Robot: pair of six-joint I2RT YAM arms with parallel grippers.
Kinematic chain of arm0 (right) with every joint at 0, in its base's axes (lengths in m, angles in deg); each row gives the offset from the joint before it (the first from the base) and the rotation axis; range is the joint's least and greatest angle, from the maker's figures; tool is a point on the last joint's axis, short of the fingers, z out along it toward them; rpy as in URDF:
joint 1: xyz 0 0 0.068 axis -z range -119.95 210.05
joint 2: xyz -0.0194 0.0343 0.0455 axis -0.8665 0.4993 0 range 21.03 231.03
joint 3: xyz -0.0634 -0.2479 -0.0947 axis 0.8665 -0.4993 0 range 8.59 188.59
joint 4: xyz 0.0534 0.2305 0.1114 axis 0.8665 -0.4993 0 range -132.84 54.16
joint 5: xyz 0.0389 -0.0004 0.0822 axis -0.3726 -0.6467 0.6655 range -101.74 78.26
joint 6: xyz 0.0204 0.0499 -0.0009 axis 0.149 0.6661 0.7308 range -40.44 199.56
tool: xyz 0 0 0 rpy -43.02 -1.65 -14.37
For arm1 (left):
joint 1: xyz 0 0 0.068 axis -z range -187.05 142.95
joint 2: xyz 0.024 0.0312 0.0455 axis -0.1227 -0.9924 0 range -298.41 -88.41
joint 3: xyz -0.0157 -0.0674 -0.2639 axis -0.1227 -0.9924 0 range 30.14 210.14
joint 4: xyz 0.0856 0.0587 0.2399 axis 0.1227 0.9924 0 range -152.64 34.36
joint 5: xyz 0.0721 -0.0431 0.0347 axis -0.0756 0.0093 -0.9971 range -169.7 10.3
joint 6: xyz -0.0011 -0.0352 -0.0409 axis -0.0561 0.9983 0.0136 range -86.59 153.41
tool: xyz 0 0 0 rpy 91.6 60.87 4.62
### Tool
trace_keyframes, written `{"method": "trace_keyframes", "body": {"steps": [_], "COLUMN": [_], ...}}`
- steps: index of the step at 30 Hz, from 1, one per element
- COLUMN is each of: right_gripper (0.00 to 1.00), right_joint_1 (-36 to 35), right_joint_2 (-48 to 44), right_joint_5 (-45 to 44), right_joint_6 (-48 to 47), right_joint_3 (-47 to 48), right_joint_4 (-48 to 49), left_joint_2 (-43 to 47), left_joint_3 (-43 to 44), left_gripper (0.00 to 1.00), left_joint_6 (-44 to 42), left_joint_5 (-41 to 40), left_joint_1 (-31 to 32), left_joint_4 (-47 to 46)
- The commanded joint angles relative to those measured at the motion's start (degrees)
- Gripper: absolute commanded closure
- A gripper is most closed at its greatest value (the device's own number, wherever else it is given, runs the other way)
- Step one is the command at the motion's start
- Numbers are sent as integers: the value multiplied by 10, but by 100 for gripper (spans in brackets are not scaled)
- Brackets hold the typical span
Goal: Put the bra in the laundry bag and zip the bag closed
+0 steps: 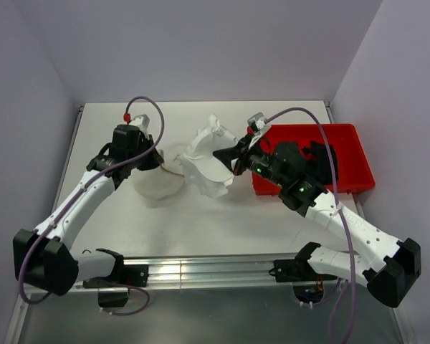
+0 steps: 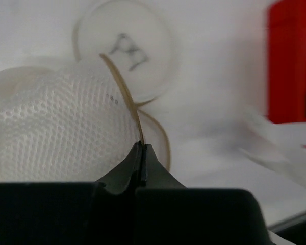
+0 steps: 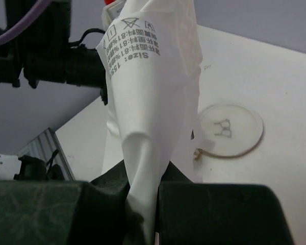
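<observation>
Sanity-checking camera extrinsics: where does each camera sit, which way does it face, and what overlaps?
Top external: above and behind the bases, looking down; both arms show, left gripper at the white mesh laundry bag, right gripper holding the white fabric bra.
Left wrist: behind its shut fingers, which pinch the bag's tan rim; red plastic bin at right edge.
Right wrist: behind its fingers, clamped on the bra's plain fabric, facing the left arm.
Shared: both wrist views show the bag's round flat lid with its black mark.
</observation>
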Motion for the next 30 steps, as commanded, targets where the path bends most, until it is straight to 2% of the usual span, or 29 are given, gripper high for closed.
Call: {"method": "trace_keyframes", "body": {"steps": [1,6,10,13,18,22,30], "right_gripper": [100,100,100,100,100,100,100], "right_joint_1": [3,4,4,7,17,17,25], "right_joint_2": [-32,-53,-29,23,110,143,228], "right_joint_5": [-33,-35,-6,50,139,189,201], "right_joint_6": [2,-16,-32,-32,19,59,99], "right_joint_3": [47,69,78,91,92,75,75], "right_joint_4": [26,8,37,76,151,235,291], "left_joint_2": [71,147,184,199,227,250,268], "left_joint_3": [-5,-102,-204,-241,-282,-306,-331], "left_gripper": [100,100,100,100,100,100,100], "left_joint_6": [28,67,109,127,154,163,164], "left_joint_5": [131,152,104,80,40,-2,-10], "left_joint_1": [24,24,24,24,24,24,23], "left_joint_4": [-114,-180,-218,-230,-242,-233,-240]}}
